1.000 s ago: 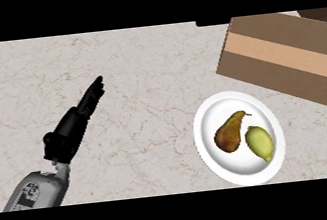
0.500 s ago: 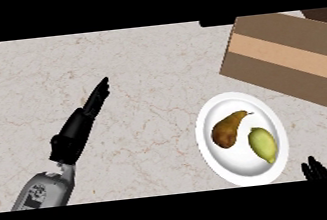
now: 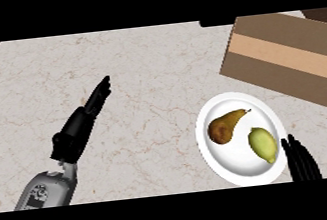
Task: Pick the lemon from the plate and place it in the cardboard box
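Though the bench (image 3: pixel 140 74) sets the box (image 3: pixel 284 66) well beyond the fingers, the plate (image 3: pixel 220 160) lies beside them; left hand (image 3: pixel 86 117) rests open, right hand (image 3: pixel 302 161) hovers straight-fingered and empty, the plate's lemon (image 3: pixel 263 144) just left. Reach seems underway; next, curl round it.

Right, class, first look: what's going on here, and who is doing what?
A robot works at a marble counter, with nothing in either hand. The lemon lies untouched on the white plate beside a brown pear. The right hand shows at the lower edge, open, by the plate's right rim and close to the lemon. The left hand is open over the counter, well left of the plate. The cardboard box stands at the upper right.
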You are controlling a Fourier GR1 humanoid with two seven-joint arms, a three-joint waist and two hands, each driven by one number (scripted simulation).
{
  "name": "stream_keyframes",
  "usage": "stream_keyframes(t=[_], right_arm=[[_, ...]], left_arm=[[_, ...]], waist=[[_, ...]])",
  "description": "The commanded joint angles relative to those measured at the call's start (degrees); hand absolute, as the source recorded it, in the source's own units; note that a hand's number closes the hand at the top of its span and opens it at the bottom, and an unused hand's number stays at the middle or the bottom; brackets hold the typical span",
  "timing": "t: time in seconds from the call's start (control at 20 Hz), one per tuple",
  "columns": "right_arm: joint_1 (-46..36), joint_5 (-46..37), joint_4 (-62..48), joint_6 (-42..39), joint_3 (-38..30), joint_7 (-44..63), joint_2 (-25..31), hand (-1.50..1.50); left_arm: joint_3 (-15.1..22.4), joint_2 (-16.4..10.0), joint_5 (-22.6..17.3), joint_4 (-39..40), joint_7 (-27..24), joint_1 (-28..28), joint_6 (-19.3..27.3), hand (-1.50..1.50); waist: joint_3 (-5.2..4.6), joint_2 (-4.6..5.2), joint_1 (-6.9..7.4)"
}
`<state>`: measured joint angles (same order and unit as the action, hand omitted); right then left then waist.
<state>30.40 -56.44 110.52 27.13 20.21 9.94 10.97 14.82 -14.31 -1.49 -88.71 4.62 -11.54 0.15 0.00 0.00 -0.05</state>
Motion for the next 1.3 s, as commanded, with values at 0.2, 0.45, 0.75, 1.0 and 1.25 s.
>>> stream_keyframes(t=[0.2, 0.45, 0.75, 1.0, 1.25], right_arm=[[-7.95, 1.39, -10.19, 3.6, -2.52, -3.56, -2.63, -1.5], [-9.22, 0.67, -8.15, 0.11, -4.31, -1.13, -1.87, -1.5], [-10.4, -2.5, -15.6, 2.1, -0.97, -1.86, -5.6, -1.5], [-8.59, 0.96, -11.48, -2.11, -4.57, -1.84, -1.41, -1.5], [-12.86, 1.3, -18.82, -1.62, -5.67, -2.64, -3.4, -1.5]], left_arm=[[-2.66, 1.7, 1.66, 0.99, -0.34, 0.12, -3.4, 0.0], [-4.01, 4.02, 3.99, 4.05, -2.45, -0.08, -3.94, 0.0], [-6.92, 4.3, 3.29, 3.54, 0.2, -3.03, -5.7, 0.0], [-6.65, 4.61, 3.97, 0.42, 1.47, -0.2, -7.73, 0.0], [-6.82, 5.69, 5.9, -0.6, 0.84, 0.35, -6.45, 0.0]], waist=[[0.01, -0.02, -0.1], [0.0, 0.0, -0.15], [0.0, 0.02, -0.16], [0.0, -0.04, -0.13], [0.01, -0.02, -0.05]])
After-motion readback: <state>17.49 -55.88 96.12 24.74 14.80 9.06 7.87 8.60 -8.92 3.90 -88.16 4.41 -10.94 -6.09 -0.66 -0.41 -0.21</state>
